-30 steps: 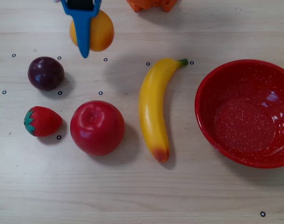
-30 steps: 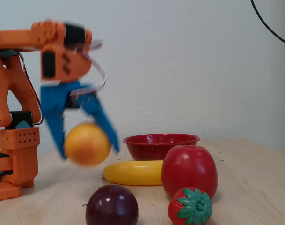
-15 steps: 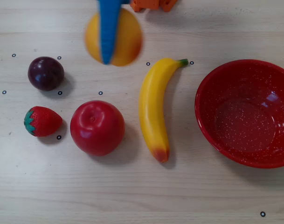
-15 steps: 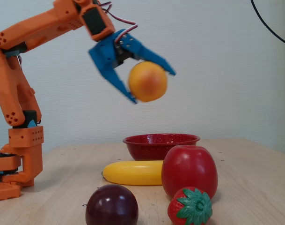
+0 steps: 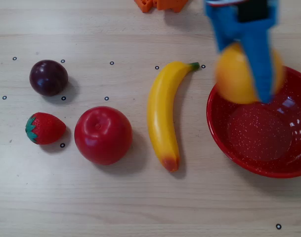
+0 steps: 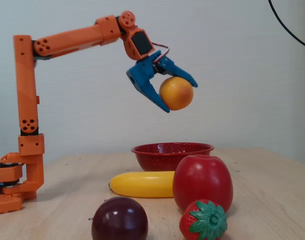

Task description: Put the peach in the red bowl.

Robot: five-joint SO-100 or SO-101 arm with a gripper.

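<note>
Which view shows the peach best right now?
The fixed view: the peach is sharp, held high in the gripper above the red bowl. In the overhead view the peach is blurred and partly hidden behind a blue jaw.

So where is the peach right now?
Held in the end effector, the peach hangs in the air above the red bowl; overhead, it overlaps the bowl's upper-left rim.

The small round yellow-orange peach [image 6: 176,93] with a reddish blush hangs high in the air, clamped between blue jaws, well above the bench. In the overhead view the peach [image 5: 236,74] overlaps the far left rim of the bowl. The large round glossy red bowl [image 5: 224,133] with fine white speckles sits upright and empty at the right of the bench [image 6: 207,148].
</note>
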